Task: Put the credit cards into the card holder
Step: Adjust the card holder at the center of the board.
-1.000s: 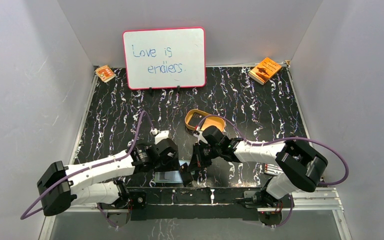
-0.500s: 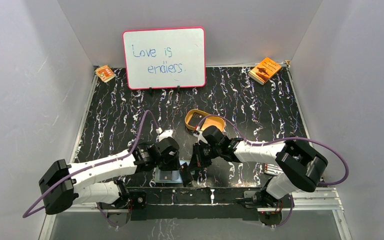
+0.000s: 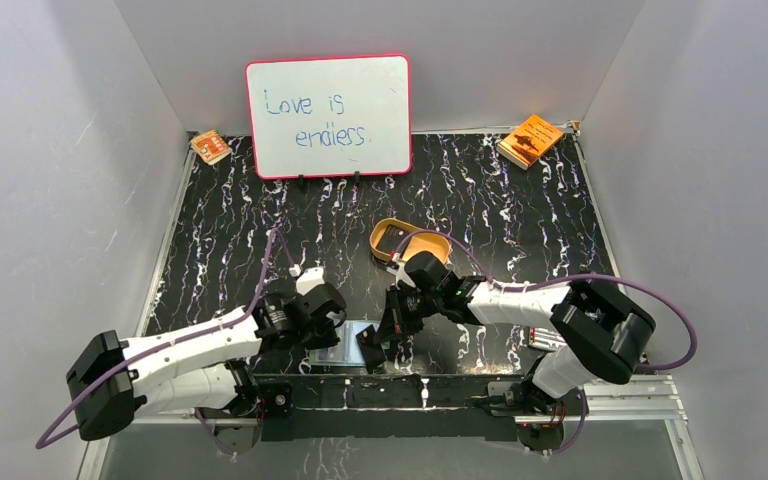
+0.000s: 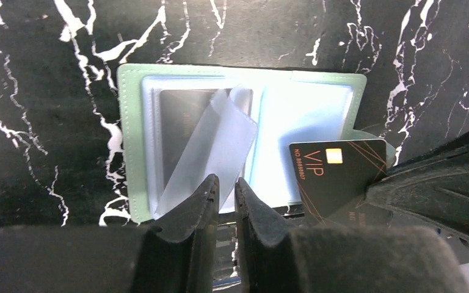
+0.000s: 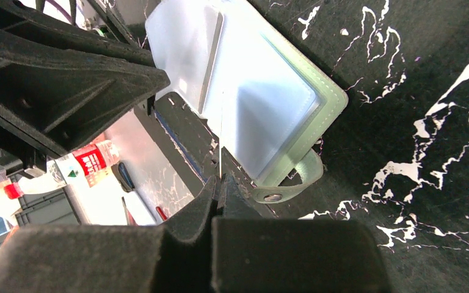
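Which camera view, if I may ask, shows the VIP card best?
The left wrist view: the VIP card faces the camera, lettering and chip legible, over a corner of the card holder. The right wrist view shows it only edge-on in the right gripper; the top view barely shows it.

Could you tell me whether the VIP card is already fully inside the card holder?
No, the VIP card is held uncovered in the right gripper above the open card holder, overhanging its lower right corner.

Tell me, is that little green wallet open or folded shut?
Open. The card holder lies spread on the table, both pale blue inner halves facing up, a clear sleeve raised mid-fold, snap strap sticking out.
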